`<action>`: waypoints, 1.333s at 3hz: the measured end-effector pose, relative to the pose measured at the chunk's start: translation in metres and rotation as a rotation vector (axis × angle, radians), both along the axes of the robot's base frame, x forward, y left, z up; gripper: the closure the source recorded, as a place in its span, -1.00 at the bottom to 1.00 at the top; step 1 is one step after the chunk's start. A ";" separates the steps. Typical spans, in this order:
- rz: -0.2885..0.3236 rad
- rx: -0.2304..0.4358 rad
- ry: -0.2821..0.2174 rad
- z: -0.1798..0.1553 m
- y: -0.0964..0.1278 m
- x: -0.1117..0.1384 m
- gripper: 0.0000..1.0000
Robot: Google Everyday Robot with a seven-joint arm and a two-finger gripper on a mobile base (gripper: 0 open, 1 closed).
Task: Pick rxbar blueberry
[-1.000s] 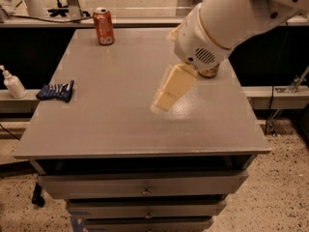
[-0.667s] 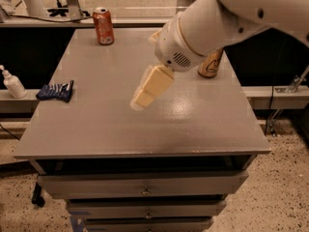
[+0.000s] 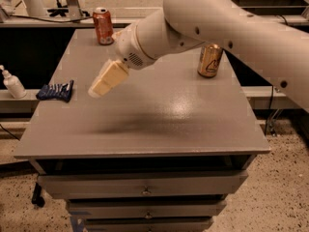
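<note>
**Bar not picked yet, my hand is up over the desk**

My hand [image 3: 97, 88] hangs above the desk [image 3: 169, 124], left of centre, pointing down and left. The rxbar blueberry [image 3: 56, 91] lies flat at the desk's left edge, near my hand but apart from it, no contact. Nothing is in my hand that I can see. Whether it is released or clenched, I cannot tell; from this side it reads as one pale block.

Progress, my judgement: early. Only the approach is partly covered. Left to do: get over the bar, come down, grip it, lift it off.

The orange-red can [image 3: 103, 25] at the far edge and the gold can [image 3: 210, 60] on the right are both upright and well away from the bar.

Hard to make out: the wrapper lettering is unreadable. My arm covers a strip of the desk behind it and the gold can's top. How high my hand sits is unclear; there is only a soft shadow below it. A white bottle [image 3: 13, 83] stands off the desk to the left.
</note>
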State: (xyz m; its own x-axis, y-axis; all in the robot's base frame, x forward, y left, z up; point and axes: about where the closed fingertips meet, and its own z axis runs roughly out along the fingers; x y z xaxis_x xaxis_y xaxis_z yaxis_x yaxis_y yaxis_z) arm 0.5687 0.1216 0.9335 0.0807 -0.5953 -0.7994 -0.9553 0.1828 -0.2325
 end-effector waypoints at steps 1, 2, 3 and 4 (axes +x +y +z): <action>0.042 0.063 0.027 -0.012 0.049 0.007 -1.00; 0.092 0.095 0.062 -0.030 0.095 0.004 -1.00; 0.122 0.108 0.082 -0.040 0.130 0.003 -1.00; 0.127 0.119 0.110 -0.057 0.152 0.005 -1.00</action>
